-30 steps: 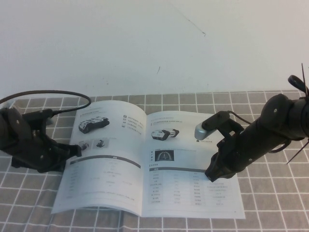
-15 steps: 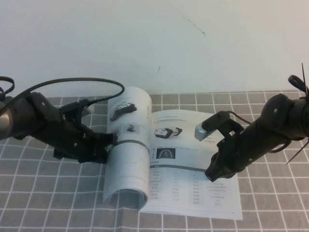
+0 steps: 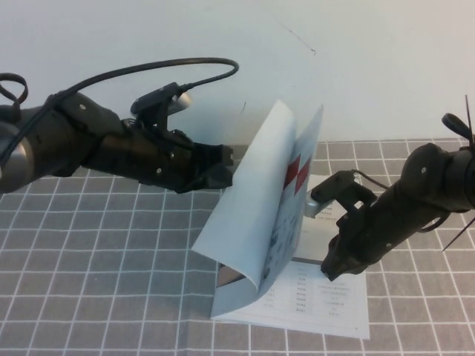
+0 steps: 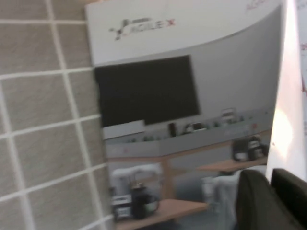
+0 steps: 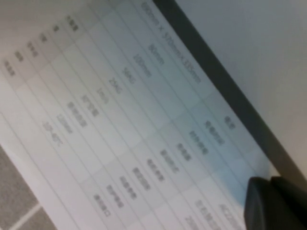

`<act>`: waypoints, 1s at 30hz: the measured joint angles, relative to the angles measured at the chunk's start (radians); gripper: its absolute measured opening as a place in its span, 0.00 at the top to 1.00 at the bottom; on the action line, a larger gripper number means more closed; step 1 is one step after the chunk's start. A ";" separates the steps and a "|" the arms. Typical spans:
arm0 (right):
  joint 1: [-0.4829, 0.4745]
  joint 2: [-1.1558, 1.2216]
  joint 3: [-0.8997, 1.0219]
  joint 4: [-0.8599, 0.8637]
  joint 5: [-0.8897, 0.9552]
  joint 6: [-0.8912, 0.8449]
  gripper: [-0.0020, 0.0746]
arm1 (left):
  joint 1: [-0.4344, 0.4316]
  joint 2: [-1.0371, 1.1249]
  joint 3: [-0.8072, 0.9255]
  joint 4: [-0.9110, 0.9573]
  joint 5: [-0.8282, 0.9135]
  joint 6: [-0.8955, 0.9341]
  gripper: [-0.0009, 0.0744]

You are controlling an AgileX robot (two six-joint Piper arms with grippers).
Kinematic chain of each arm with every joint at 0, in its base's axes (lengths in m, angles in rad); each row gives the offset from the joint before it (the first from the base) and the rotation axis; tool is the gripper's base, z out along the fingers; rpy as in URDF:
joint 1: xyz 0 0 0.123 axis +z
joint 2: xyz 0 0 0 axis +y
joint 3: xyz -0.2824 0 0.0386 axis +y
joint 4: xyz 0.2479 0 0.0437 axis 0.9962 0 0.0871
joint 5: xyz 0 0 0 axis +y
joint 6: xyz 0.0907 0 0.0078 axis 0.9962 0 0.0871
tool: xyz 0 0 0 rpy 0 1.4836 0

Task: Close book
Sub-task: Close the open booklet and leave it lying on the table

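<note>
The book [image 3: 256, 200] lies on the checked cloth with its left half lifted nearly upright and its pale cover facing left. My left gripper [image 3: 226, 174] is at the raised half's upper edge, shut on the cover; in the left wrist view the cover's printed picture [image 4: 168, 96] fills much of the frame and its edge runs between the fingers [image 4: 254, 196]. The right page [image 3: 326, 297] stays flat on the cloth. On its printed table rests the tip of my right gripper [image 3: 330, 268], shut, and the page's text [image 5: 120, 96] shows close up in the right wrist view.
A grey checked cloth [image 3: 104, 252] covers the table, with a white wall [image 3: 356, 67] right behind it. The left arm's black cable [image 3: 148, 67] arches above the arm. Bare cloth lies to the left of the book.
The left gripper has risen and swung right, carrying the book's left half from a low curl to nearly upright. The right gripper has stayed on the right page.
</note>
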 joint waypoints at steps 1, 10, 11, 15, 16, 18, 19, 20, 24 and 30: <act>0.000 -0.011 0.000 -0.036 0.002 0.025 0.98 | 0.000 -0.003 -0.005 -0.008 0.012 0.008 0.88; 0.000 -0.194 0.004 -0.429 0.035 0.325 0.98 | 0.000 -0.091 -0.023 -0.234 0.049 0.183 0.33; 0.000 -0.213 0.004 -0.485 0.041 0.367 0.98 | 0.000 -0.103 -0.023 -0.263 0.054 0.204 0.34; -0.002 -0.286 0.008 -0.620 0.050 0.465 0.98 | 0.000 -0.152 -0.023 -0.312 0.063 0.247 0.44; -0.002 -0.308 0.008 -0.626 0.050 0.481 0.98 | 0.002 -0.169 -0.023 -0.312 0.063 0.255 0.50; -0.002 -0.352 0.008 -0.594 0.047 0.490 0.98 | 0.011 -0.208 -0.023 -0.292 0.067 0.268 0.69; -0.002 -0.371 0.008 -0.549 0.042 0.475 0.98 | 0.015 -0.226 -0.023 -0.269 0.067 0.270 0.77; -0.002 -0.385 0.008 -0.488 0.040 0.443 0.98 | 0.022 -0.251 -0.023 -0.236 0.063 0.270 0.85; 0.007 -0.379 0.008 -0.207 0.023 0.221 0.98 | 0.034 -0.347 -0.023 -0.037 0.040 0.194 0.96; 0.014 -0.187 0.008 -0.040 -0.045 0.088 0.98 | 0.038 -0.495 -0.021 0.384 0.065 -0.078 0.98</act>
